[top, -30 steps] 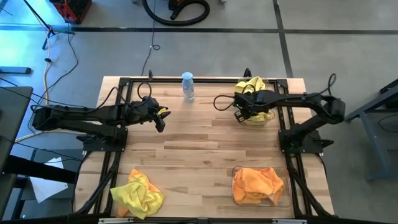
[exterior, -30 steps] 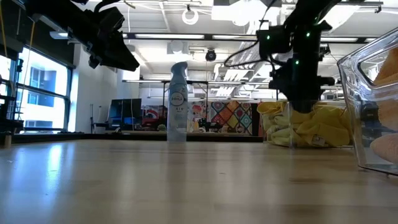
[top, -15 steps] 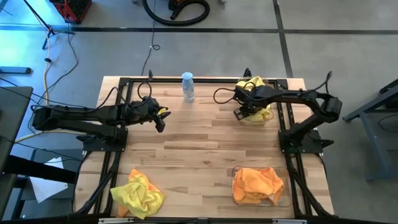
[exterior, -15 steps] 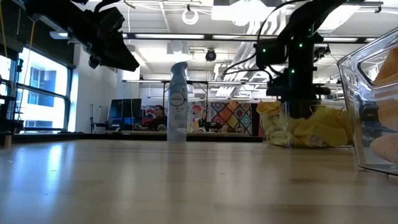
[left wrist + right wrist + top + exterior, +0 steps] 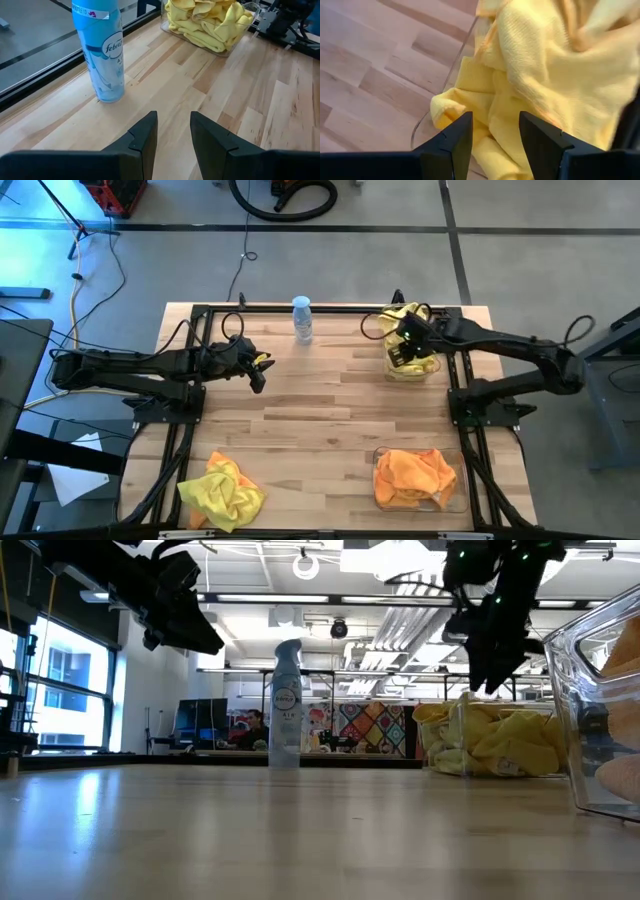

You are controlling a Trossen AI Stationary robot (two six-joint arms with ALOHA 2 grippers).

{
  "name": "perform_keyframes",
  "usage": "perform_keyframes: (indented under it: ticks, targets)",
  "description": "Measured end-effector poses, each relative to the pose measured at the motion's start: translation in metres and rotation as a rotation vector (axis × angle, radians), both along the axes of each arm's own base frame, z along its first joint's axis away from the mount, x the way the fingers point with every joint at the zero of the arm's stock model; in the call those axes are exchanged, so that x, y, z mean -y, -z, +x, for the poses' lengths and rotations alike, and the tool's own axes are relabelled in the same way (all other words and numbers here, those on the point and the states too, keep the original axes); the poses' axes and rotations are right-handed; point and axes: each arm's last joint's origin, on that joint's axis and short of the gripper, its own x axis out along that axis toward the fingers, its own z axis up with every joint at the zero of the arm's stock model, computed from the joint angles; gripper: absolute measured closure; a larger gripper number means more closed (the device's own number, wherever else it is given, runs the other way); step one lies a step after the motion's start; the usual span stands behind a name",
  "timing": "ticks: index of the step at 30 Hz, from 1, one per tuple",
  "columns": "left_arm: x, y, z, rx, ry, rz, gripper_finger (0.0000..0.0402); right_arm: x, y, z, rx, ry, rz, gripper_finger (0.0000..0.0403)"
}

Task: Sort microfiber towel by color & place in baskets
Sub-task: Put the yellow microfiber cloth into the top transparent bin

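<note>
A bunched yellow microfiber towel (image 5: 222, 492) lies loose on the table's near left corner. More yellow towels (image 5: 545, 65) fill the clear basket (image 5: 410, 372) at the far right. Orange towels (image 5: 412, 475) fill the clear basket (image 5: 462, 492) at the near right. My right gripper (image 5: 400, 358) hangs open just above the yellow towels in the far basket, clear of them in the low view (image 5: 490, 675). My left gripper (image 5: 258, 375) waits open above the table's left side, pointing toward the spray bottle (image 5: 102, 55).
A pale blue spray bottle (image 5: 302, 320) stands upright near the middle of the far edge. A black metal frame (image 5: 300, 308) runs along the far edge and down both sides of the table. Bare wood lies across the table's middle between the arms.
My right gripper has risen almost straight up, so it now hangs over the yellow towels. Its arm has swung out to the right. The towels in the basket stay where they were.
</note>
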Motion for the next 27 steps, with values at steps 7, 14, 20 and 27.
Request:
perform_keyframes:
  ticks: [7, 14, 20, 27]
  targets:
    - [0.000, 0.000, 0.000, 0.000, 0.000, 0.000, 0.0298, -0.035, -0.011, -0.016, 0.032, -0.003, -0.100, 0.0245]
    - [0.000, 0.000, 0.000, 0.000, 0.000, 0.000, 0.0298, -0.073, 0.018, -0.026, 0.205, -0.171, -0.111, 0.0245]
    - [0.000, 0.006, 0.005, -0.035, 0.001, -0.003, 0.0298, -0.098, 0.039, -0.028, 0.403, -0.396, -0.147, 0.0245]
    - [-0.002, 0.019, 0.016, -0.121, 0.023, 0.021, 0.0298, -0.110, 0.046, -0.027, 0.475, -0.540, -0.229, 0.0245]
